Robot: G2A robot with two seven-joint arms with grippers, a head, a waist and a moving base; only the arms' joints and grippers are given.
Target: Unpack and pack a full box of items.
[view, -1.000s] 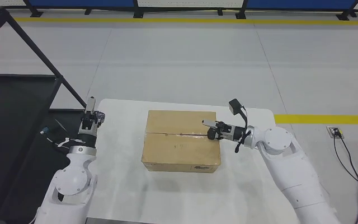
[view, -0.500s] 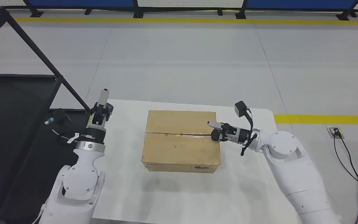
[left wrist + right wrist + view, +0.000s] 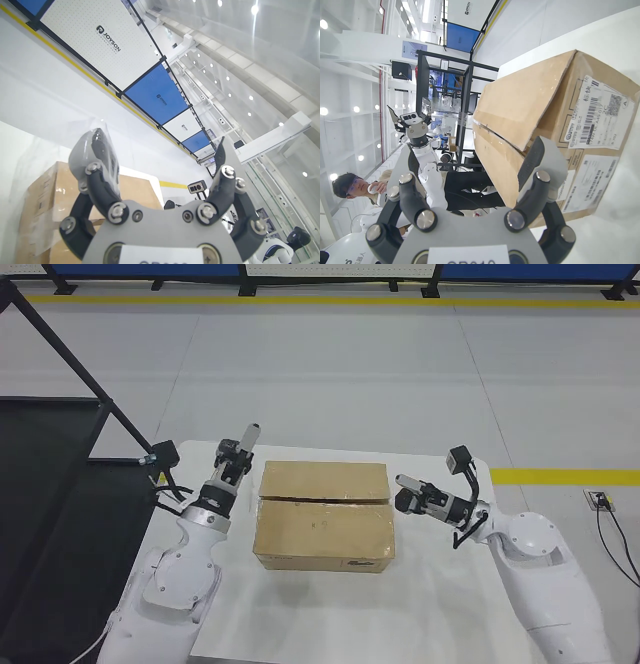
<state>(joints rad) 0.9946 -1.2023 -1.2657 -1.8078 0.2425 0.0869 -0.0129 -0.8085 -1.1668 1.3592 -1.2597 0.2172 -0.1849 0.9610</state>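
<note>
A closed brown cardboard box (image 3: 323, 514) with shipping labels on one end sits in the middle of the white table. Its two top flaps meet at a centre seam; in the right wrist view one flap of the box (image 3: 520, 100) stands slightly raised at that seam. My right gripper (image 3: 402, 492) (image 3: 472, 162) is open just off the box's right end, level with the seam, touching nothing. My left gripper (image 3: 238, 442) (image 3: 160, 150) is open and tilted upward beside the box's far left corner, with the box (image 3: 50, 195) below and to one side of it.
The white table (image 3: 450, 594) has bare surface in front of and to the right of the box. A black metal frame (image 3: 70, 364) and a dark platform stand off the table's left side. A yellow line (image 3: 560, 476) marks the floor.
My left arm swung in from the table's left edge to the box's far left corner. My right gripper drew back from over the box top to just past its right end.
</note>
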